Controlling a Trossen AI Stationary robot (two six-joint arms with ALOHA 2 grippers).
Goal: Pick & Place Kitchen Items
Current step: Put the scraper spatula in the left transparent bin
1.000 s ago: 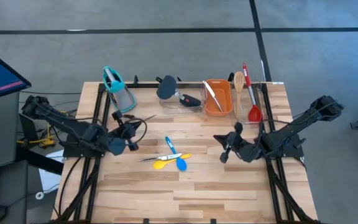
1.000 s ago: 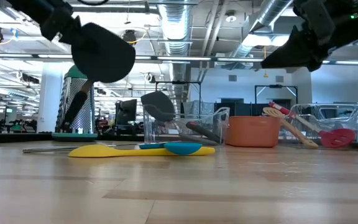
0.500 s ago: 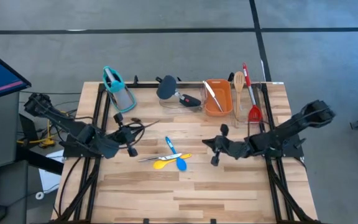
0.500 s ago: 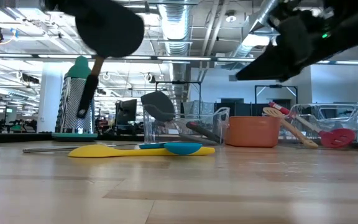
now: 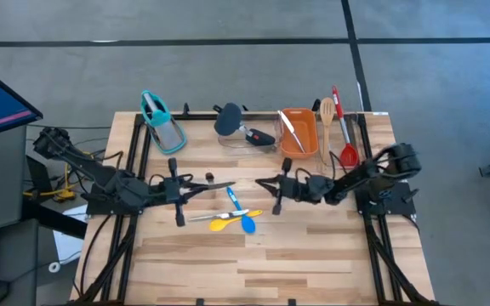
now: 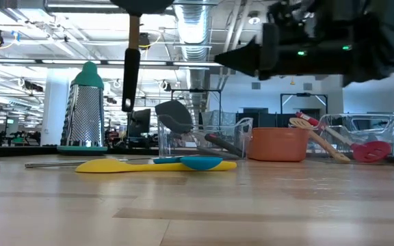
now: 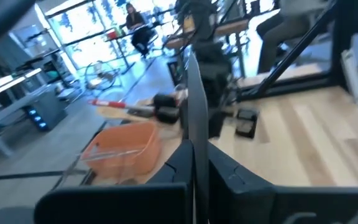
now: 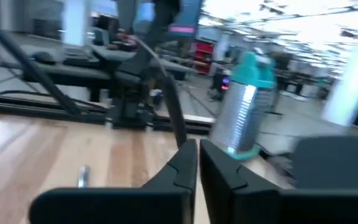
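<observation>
From above, I had the left gripper (image 5: 196,189) out over the wooden surface (image 5: 313,255), pinched on a thin dark-handled utensil (image 5: 177,194); I could not make out what kind it was. In the low view that utensil (image 6: 130,65) hung well above the surface, handle downward. The right gripper (image 5: 262,184) was stretched toward the middle, facing the left one, its fingers pressed together on nothing.

Between and just in front of the two grippers lay the small blue and yellow spoons (image 5: 235,219), flat on the surface and touching each other. At the far edge the orange tub (image 5: 297,133) held a silver knife (image 5: 287,126). Beside it, the wooden slotted spoon (image 5: 326,123) and the red steel-handled spoon (image 5: 345,136) rested in a clear tray (image 6: 361,135). The dark grey scoop (image 5: 227,120) sat near the middle of the far edge, and a teal-topped grater (image 5: 165,125) stood at the far left.
</observation>
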